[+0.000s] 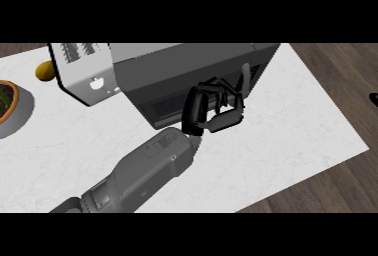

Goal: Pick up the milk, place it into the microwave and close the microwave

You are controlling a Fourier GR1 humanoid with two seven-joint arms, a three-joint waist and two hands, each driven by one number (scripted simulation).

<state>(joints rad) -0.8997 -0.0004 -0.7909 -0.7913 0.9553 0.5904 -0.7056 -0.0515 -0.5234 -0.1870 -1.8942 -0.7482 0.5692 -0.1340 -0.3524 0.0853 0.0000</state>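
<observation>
Left hand (214,110), clenched, at the microwave's (192,65) dark front; milk hidden from sight. The white object (85,70) stands leftward of the microwave, markings unreadable. Bare counter (295,130) right of the microwave.

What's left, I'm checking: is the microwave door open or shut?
Shut: the microwave door is closed on the dark front.

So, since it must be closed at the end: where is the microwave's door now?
In the head view the door is closed on the front of the microwave, at the hand.
</observation>
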